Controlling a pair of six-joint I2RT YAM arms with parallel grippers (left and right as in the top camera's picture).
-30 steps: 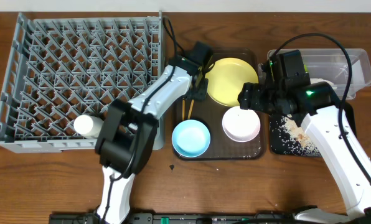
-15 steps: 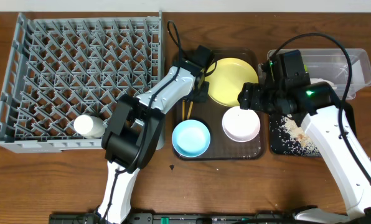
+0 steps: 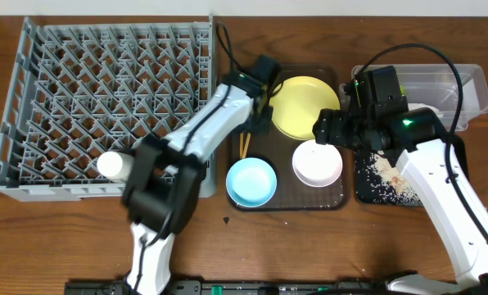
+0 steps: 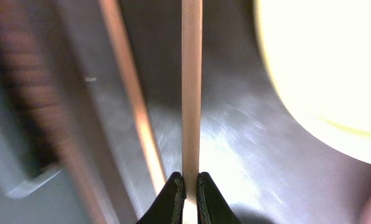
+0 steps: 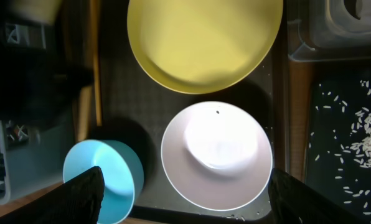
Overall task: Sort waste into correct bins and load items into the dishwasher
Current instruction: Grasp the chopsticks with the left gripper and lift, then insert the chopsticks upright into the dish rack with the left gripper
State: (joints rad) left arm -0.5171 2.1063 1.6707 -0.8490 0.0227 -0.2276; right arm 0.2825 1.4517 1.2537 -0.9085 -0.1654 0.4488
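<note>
— Where is the left gripper [image 4: 185, 186]?
— Clenched on one chopstick [image 4: 192, 93] at the left edge of the brown serving tray [image 3: 283, 197], just left of the yellow plate [image 3: 304, 106]. The second chopstick [image 4: 126, 93] lies beside it.
— And the right gripper [image 5: 185, 177]?
— Spread wide, holding nothing, above the white bowl [image 5: 216, 155]. The blue bowl [image 3: 251, 181] sits at the tray's near left. Rice [image 3: 387, 176] lies in the black tray [image 3: 365, 184], far right on the table [image 3: 80, 229].
</note>
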